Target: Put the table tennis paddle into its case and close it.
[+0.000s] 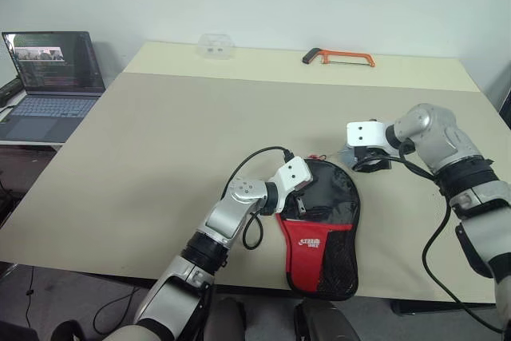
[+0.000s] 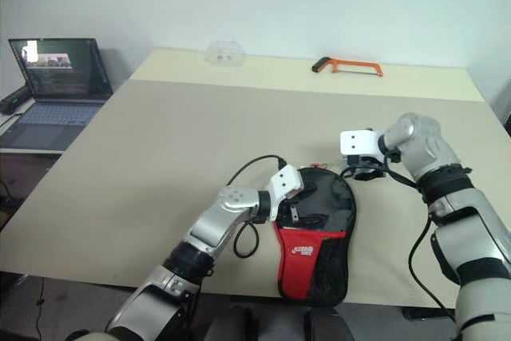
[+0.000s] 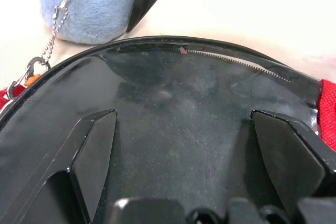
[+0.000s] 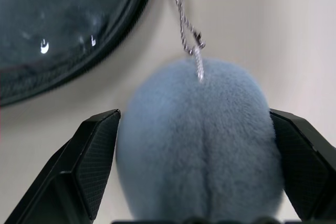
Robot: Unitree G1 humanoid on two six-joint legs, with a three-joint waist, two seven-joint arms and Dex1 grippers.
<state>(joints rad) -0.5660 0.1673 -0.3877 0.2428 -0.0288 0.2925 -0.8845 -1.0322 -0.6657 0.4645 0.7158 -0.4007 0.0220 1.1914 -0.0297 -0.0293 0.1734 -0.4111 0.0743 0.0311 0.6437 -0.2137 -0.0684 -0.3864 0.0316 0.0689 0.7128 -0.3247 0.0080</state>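
Case (image 1: 323, 225) lies flat at the near edge of the desk (image 1: 160, 133), round end away from me, red mesh-pocket end toward me. The round end looks full, and I take the black face seen through it in my left wrist view to be the table tennis paddle blade, so the paddle is probably already inside. Can't confirm the handle; it's hidden.

Left hand (image 3: 181, 145): fingers spread wide, holding nothing, pressed down on the case's round end. Zipper teeth (image 3: 236, 62) run along the rim just past my fingertips. How far the zip is closed, I can't tell.

Right hand (image 4: 197, 166): fingers wide, one on each side of the grey-blue plush ball (image 4: 199, 140); whether they touch it I can't tell, and they don't look clamped. Ball sits on the desk just off the case's far right rim, chain (image 4: 185, 22) running back to the case.

Risks from here:
- Closing right on the ball grabs soft plush, not the zip pull. Pulling then tugs at an angle through a slack chain, so the slider may jam or not move.
- Left is down on the case, pinning it. If it lifts, a pull on the chain would drag the whole pouch across the desk.
- Case is near the desk edge; a drag toward me could tip it off.
- Thin chain could slip loose or snap under a hard tug.
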